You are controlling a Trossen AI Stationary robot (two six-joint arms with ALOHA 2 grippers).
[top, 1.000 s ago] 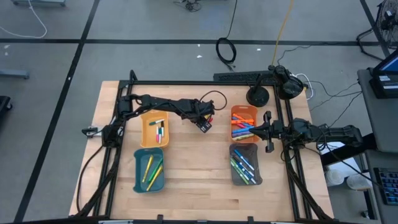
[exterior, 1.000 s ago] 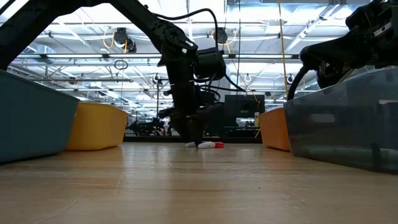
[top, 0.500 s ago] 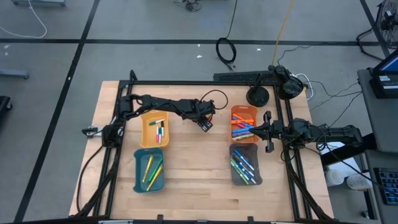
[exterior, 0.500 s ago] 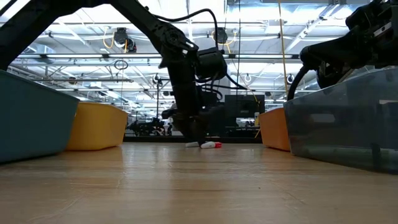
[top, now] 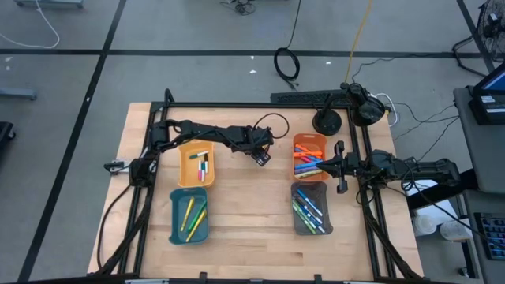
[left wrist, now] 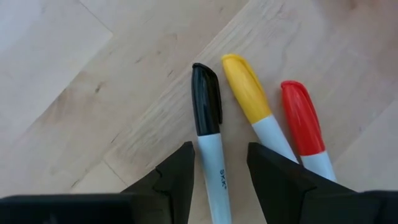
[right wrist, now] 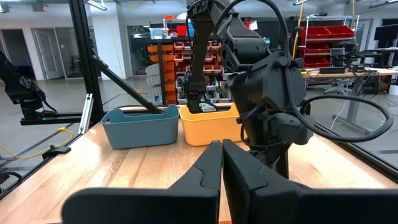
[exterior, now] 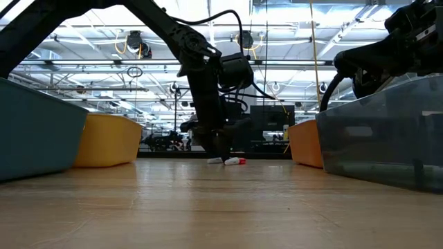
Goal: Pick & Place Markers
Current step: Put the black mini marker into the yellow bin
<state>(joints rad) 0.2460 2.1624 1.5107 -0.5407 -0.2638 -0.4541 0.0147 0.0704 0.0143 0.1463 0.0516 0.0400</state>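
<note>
Three markers lie side by side on the desk (left wrist: 74, 93); the black-capped marker (left wrist: 210, 149) runs lengthwise between the half-open left pincer (left wrist: 219, 171) fingers, cap pointing away, ungripped. Since earlier, barely any shift.

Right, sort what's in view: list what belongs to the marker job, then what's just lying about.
Part of the job:
- black marker, straddled by the left gripper, not yet gripped
- yellow marker and red marker beside it on the table
- markers in the four trays, such as the orange tray

Lying about:
- cable coil on the floor
- right gripper, shut, waiting
</note>
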